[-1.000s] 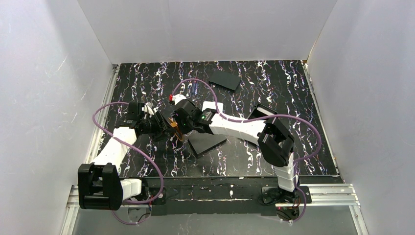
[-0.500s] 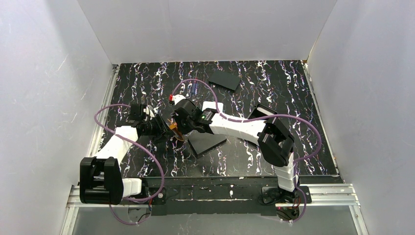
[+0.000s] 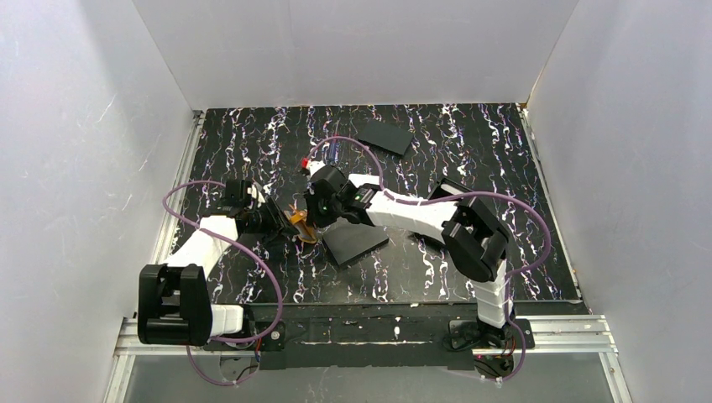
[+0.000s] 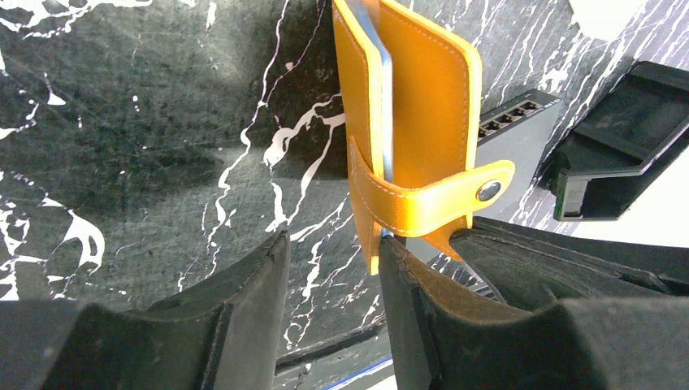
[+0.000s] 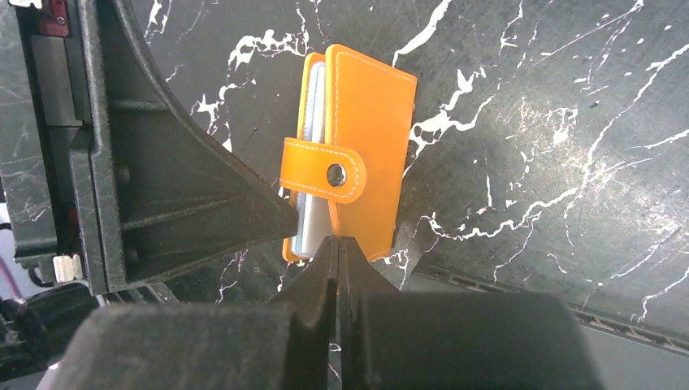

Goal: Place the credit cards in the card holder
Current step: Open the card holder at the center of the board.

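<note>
**Centre of the black, white-veined worktop (image 3: 504, 151), seen in all three views.** The card holder (image 5: 370, 122), an orange case, stands partly open. Its clasp tab (image 5: 313, 171) wraps across the open edge but is unfastened, its metal stud free. A pale blue-grey strip shows between the two covers. From above, the holder appears only as a narrow orange sliver between the two tool heads, just left of a flat black rectangle (image 3: 357, 243) that lies partly under the right arm.

The left tool (image 4: 331, 248) has its jaws apart. The near end of the holder sits at their mouth, against the inner face of one finger (image 4: 422, 309), and bare worktop shows between the holder and the other finger.

The right tool (image 5: 337, 244) has its jaws pressed together with the thin edge of the holder's cover between them. Its tip is at the holder's near edge, below the clasp.

A second black rectangle (image 3: 384, 137) lies well apart, near the far edge of the worktop.
</note>
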Tool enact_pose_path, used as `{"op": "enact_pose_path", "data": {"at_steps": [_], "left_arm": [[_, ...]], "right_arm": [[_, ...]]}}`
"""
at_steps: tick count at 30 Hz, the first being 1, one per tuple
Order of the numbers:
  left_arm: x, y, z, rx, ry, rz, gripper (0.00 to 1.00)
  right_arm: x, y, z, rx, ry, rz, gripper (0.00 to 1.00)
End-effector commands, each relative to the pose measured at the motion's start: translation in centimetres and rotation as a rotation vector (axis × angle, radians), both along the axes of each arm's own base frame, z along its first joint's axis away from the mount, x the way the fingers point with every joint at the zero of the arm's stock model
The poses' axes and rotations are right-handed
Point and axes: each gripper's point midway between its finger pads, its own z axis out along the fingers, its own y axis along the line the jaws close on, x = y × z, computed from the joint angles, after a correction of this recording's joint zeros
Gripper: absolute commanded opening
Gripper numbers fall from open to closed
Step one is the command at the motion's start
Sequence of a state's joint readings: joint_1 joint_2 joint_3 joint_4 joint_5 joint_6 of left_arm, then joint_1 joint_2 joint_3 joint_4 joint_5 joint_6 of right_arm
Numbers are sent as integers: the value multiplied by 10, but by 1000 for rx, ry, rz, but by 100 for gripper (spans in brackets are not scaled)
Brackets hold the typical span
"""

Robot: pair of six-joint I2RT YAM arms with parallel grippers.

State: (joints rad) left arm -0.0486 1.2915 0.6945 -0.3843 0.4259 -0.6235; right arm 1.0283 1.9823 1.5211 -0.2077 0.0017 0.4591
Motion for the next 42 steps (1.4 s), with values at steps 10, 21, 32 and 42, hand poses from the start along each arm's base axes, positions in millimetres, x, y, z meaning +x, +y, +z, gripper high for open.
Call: {"op": "enact_pose_path", "data": {"at_steps": [10,21,32,42], "left_arm": [[13,-6,-6,-42,26,-6,32],[30,-15,-2,-91,23,-10,4],[39,-23,4,-132,28,-26,0],[34,-22,-2,-127,40,-32,0]], "right_arm": [[7,2,20,283,170,-8,1],[34,-33,-17,249,222,-69,25],[21,-11,9,340,155,84,67],[26,-3,7,307,131,66,43]]}}
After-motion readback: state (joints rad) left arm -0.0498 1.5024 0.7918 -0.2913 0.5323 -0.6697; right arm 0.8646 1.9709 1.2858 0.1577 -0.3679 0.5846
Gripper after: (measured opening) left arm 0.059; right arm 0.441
